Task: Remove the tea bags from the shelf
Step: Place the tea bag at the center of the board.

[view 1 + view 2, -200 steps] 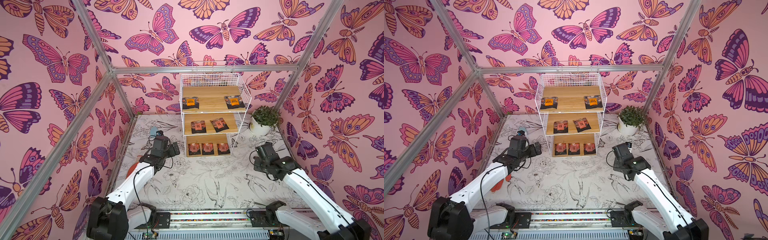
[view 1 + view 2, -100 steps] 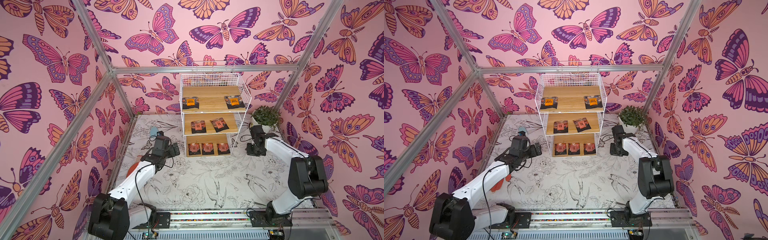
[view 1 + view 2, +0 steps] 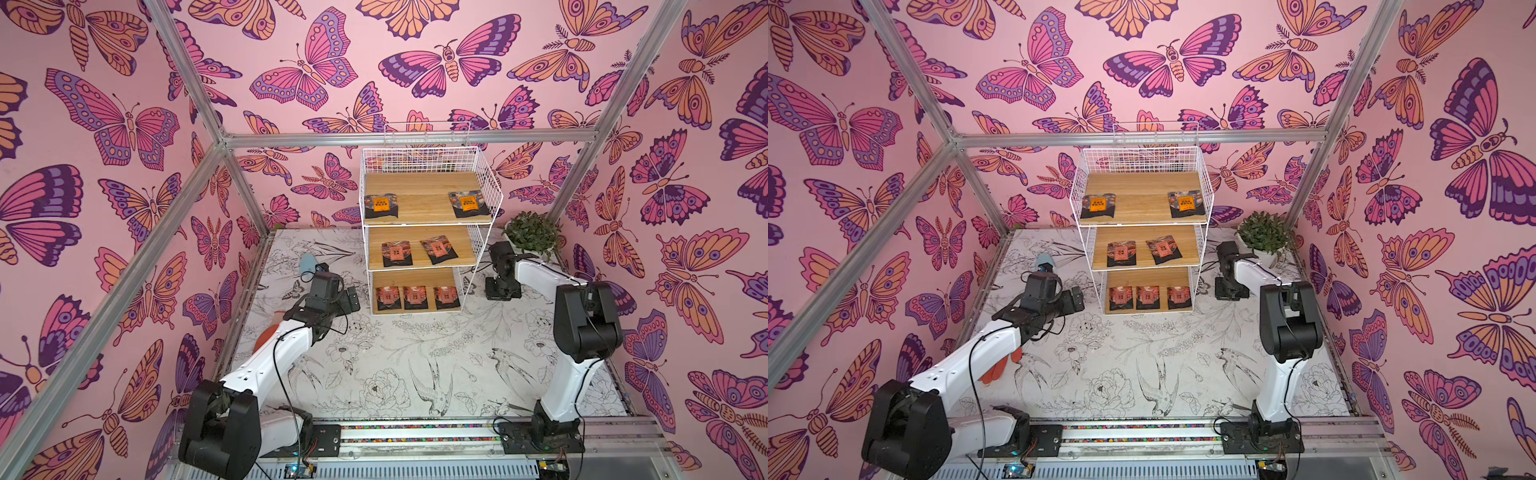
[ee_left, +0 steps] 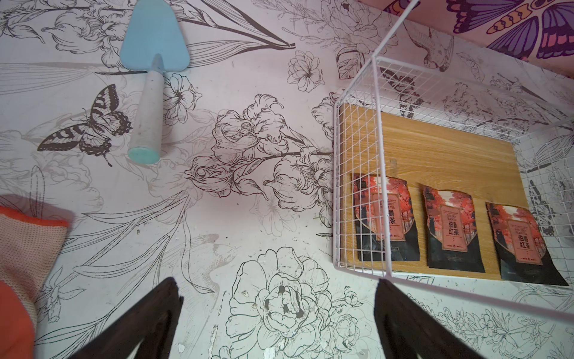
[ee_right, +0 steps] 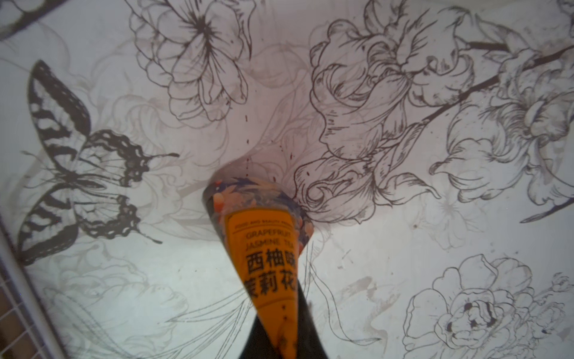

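The right gripper hangs low over the table just beside the right foot of the shelf. Its jaws are clamped on an orange-labelled sachet, which dangles from one end and curls into a cone. That one is off the rack. The other tea bags lie flat on the boards: two orange ones on the top tier, two pink ones on the middle, and three pink ones in a row on the bottom. The left gripper waits empty with its jaws spread wide, close to the wire side of the bottom tier, and in its wrist view one finger looks almost against the corner wire. That is my first worry. A push straight in from there would probably catch the grid and drag the whole light rack, sliding the sachets about. The front is the only open way in. On the right, the plant pot and the shelf's wire wall hem the arm in, so a careless swing could knock either. The held sachet may also flop against the rack's foot when released. Such thin, flat packets could easily skid backward rather than lift.
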Robot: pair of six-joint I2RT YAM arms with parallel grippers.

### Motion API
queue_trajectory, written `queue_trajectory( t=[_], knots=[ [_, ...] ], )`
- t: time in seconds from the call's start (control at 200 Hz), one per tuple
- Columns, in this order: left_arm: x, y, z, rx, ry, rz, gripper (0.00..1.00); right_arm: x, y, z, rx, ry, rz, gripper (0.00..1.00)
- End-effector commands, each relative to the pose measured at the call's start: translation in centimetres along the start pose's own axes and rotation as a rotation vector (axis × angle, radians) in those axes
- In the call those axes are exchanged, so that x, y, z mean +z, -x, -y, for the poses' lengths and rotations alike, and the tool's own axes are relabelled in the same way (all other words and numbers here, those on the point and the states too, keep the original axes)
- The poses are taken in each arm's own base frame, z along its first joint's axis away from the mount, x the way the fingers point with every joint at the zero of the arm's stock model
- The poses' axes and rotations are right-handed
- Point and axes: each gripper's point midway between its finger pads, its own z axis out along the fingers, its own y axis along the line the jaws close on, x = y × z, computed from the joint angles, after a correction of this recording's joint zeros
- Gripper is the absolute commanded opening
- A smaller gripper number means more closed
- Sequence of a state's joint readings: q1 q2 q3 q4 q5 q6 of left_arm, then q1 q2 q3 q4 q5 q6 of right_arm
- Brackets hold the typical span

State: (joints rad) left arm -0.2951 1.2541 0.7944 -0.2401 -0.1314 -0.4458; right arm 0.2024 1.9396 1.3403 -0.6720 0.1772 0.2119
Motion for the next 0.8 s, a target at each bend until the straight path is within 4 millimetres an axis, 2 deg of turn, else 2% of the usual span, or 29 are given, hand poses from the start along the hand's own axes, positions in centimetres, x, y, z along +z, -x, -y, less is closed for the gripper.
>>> queue_trajectory(
  t=[0.0, 0.06, 0.125, 0.295, 0.481, 0.516, 0.581, 0.666, 0.796],
  knots=[
    [-0.1, 0.6, 0.1, 0.021, 0.011, 0.009, 1.0, 0.5, -0.7, 0.1, -0.007, 0.005, -0.043, 0.01],
    [-0.2, 0.8, 0.2, 0.02, 0.011, 0.013, 1.0, 0.5, -0.9, 0.2, -0.009, 0.0, -0.048, 0.04],
    [-0.2, 0.8, 0.2, 0.02, 0.009, 0.014, 1.0, 0.4, -1.1, 0.3, -0.011, -0.002, -0.051, 0.18],
    [-0.2, 0.8, 0.3, 0.018, 0.004, 0.011, 1.0, 0.2, -1.4, 0.4, -0.012, -0.002, -0.054, 0.37],
    [-0.1, 0.6, 0.2, 0.017, 0.008, 0.008, 1.0, -0.3, -1.2, 0.3, -0.013, 0.002, -0.054, 0.49],
    [-0.1, 0.5, 0.2, 0.018, 0.009, 0.007, 1.0, -0.5, -1.3, 0.4, -0.011, 0.002, -0.054, 0.54],
    [-0.1, 0.6, 0.2, 0.018, 0.008, 0.009, 1.0, -1.0, -1.1, 0.6, -0.01, -0.005, -0.046, 0.71],
    [-0.2, 0.6, 0.2, 0.018, 0.007, 0.01, 1.0, -1.6, -1.1, 0.8, -0.007, -0.009, -0.035, 0.85],
    [-0.3, 0.6, 0.2, 0.019, 0.004, 0.013, 1.0, -2.7, -1.0, 1.0, -0.002, -0.004, -0.018, 0.95]
  ],
)
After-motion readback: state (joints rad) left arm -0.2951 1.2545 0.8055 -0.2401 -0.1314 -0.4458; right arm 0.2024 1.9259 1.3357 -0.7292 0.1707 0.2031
